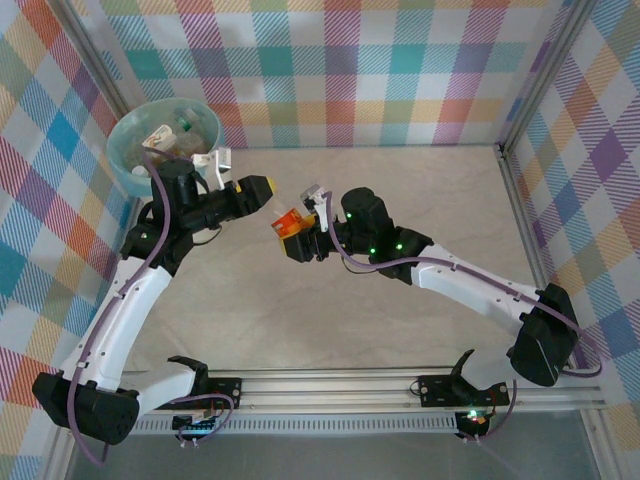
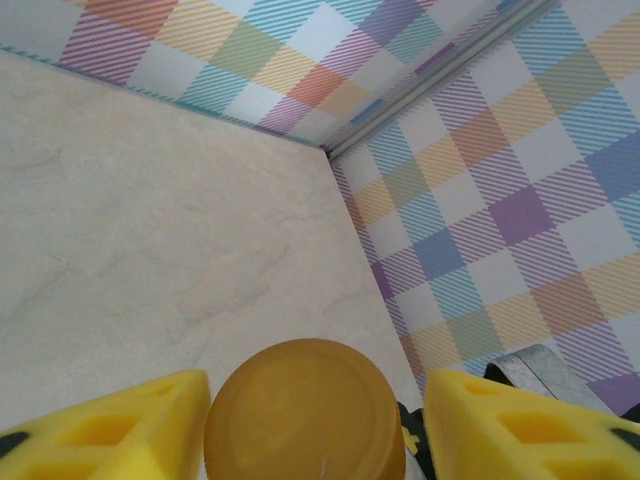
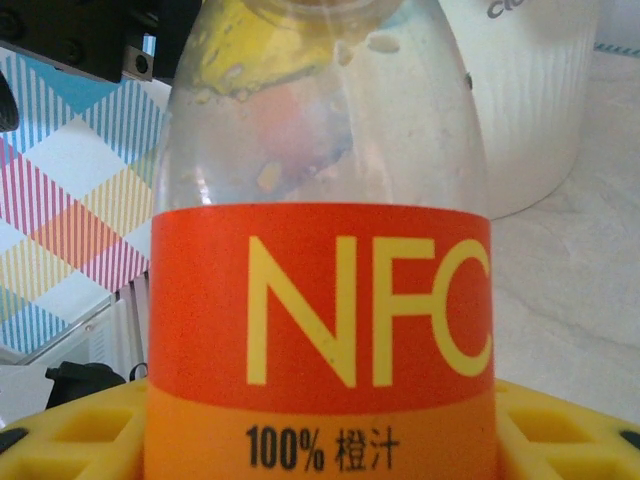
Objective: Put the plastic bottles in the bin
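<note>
One plastic bottle (image 3: 320, 300), clear with an orange label, is clamped by the right tool (image 1: 296, 236) above the middle of the surface (image 1: 420, 180). The yellow fingers are pressed against the label on both sides. The bottle's long axis is pointed away from that tool, toward the far left, so its neck end is presented to the left tool (image 1: 262, 188).

From the left wrist, a round amber end, judged to be the cap (image 2: 305, 415), is seen between the left tool's fingers (image 2: 110, 430). These are held apart. One is set against the cap's edge and the other just beside it with a dark sliver between, so the cap is bracketed and not yet clamped.

The bin (image 1: 113, 160) is placed in the far left corner, just behind the left arm's wrist and well apart from the right arm. Several bottles (image 1: 165, 135) are seen inside it. The left arm is the nearer by far, so a hand-over is judged to be in hand.

The left arm is raised from its near-left base along the left wall and bent beside the bin, with the forearm turned toward the centre. The right arm is stretched long and raised from the near-right base to the middle.
</note>
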